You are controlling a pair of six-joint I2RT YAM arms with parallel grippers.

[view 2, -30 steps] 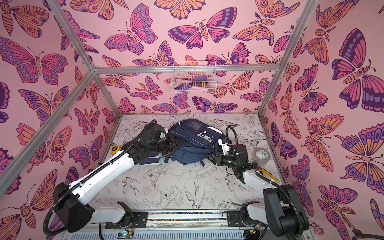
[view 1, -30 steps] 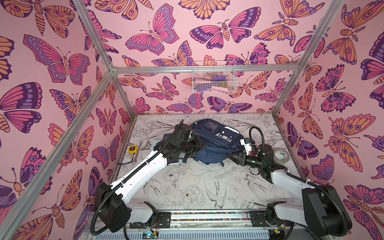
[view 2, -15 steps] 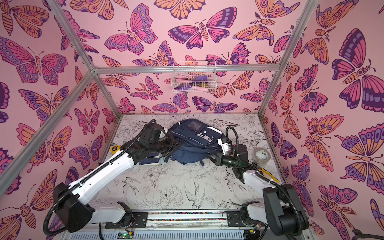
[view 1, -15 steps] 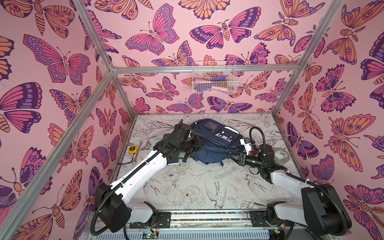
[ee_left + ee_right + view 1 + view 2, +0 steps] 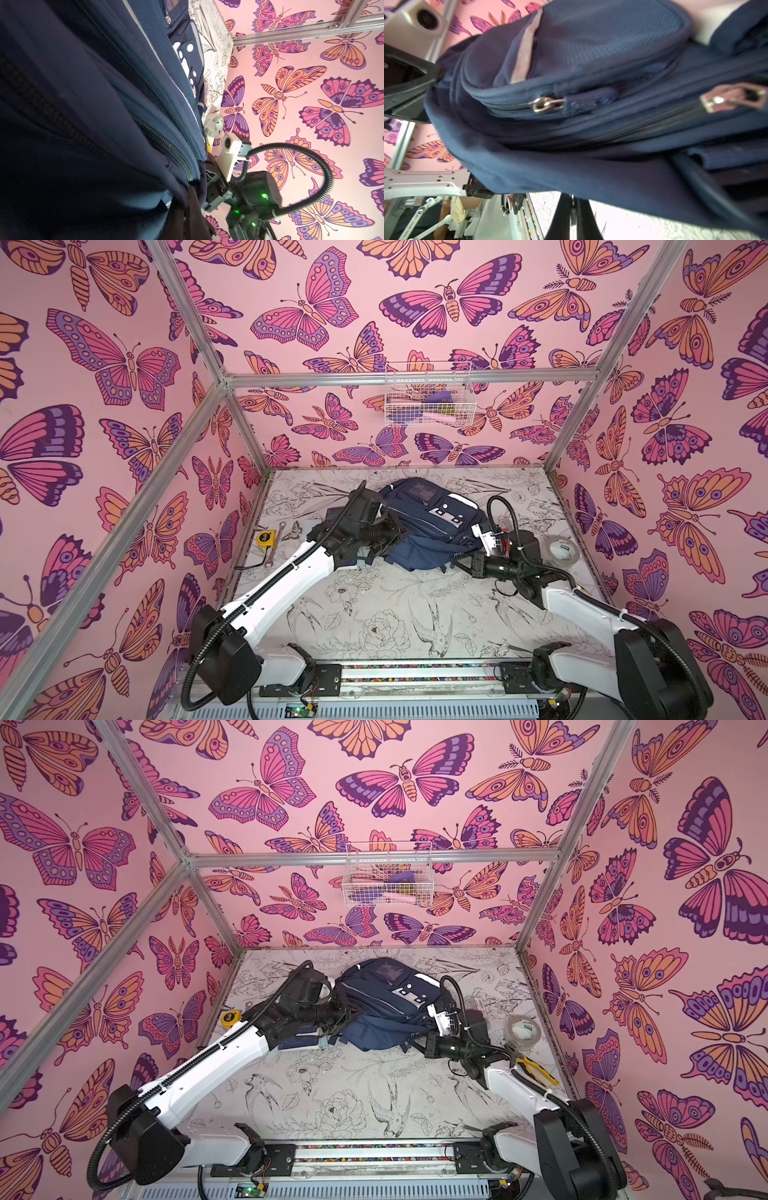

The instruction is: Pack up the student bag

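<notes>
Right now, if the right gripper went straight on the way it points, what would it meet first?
The large navy blue fabric backpack with thin white stripes. The shut right gripper points at its near corner from very close. Whether they touch, I cannot tell.

Not much to actually read here, tbh. The rubber zip pull (image 5: 588, 102) on the student bag (image 5: 591, 52) has raised lettering moulded into it, but it's too blurry to make out. The white patch (image 5: 448, 514) on the bag's front is only dark dots and blocks, no letters. The tape roll (image 5: 214, 124) has green and white label panels with print on them, too small to read in any view. The yellow tape measure (image 5: 265, 538) on the counter (image 5: 374, 593) shows a dark round face, with no marking I can read.
</notes>
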